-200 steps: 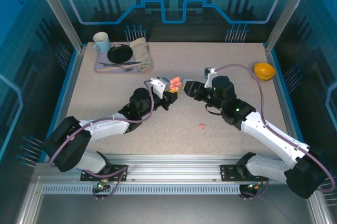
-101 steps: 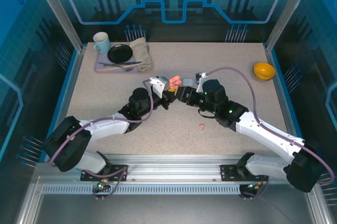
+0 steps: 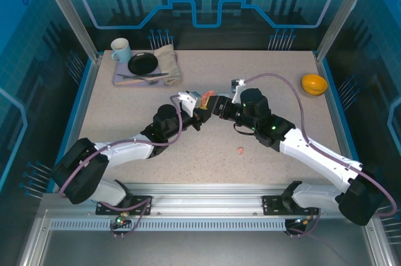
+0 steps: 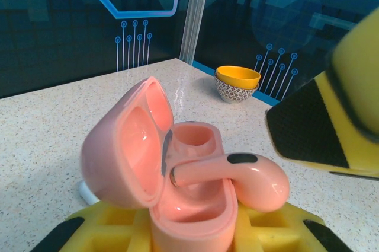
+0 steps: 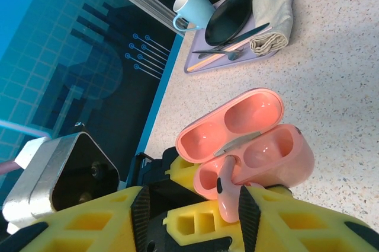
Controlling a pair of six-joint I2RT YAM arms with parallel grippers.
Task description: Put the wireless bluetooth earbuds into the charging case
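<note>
- Speckled beige table (image 3: 125, 122) stood inside a blue-panelled enclosure with aluminium posts at the corners
- Left gripper (image 3: 202, 109) was at mid-table, clenched on the salmon-pink charging case (image 4: 142, 157); its yellow fingers clamped the case body from below in the left wrist view
- Case lid was swung fully open and the case was held roughly upright, both wells exposed
- One pink earbud (image 4: 237, 175) lay across the open top of the case, stem end toward the hinge, rounded head overhanging the rim opposite the hinge; it was not seated in either well
- Right gripper (image 3: 217, 106) was directly opposite, tip to tip with the left gripper at the case
- Right jaws stood parted wider than the earbud; in the right wrist view one pad was just beside the earbud head and the other well apart from it, so no grip was evident
- Loose earbud (image 3: 240, 151), also pink, lay on the bare table nearer the arm bases, well apart from both grippers
- Yellow bowl (image 3: 314, 83) sat near the far right edge
- Tray (image 3: 119, 81) at the far left carried a mug (image 3: 120, 50), a black plate (image 3: 143, 63), a folded cloth (image 3: 168, 62) and cutlery
</note>
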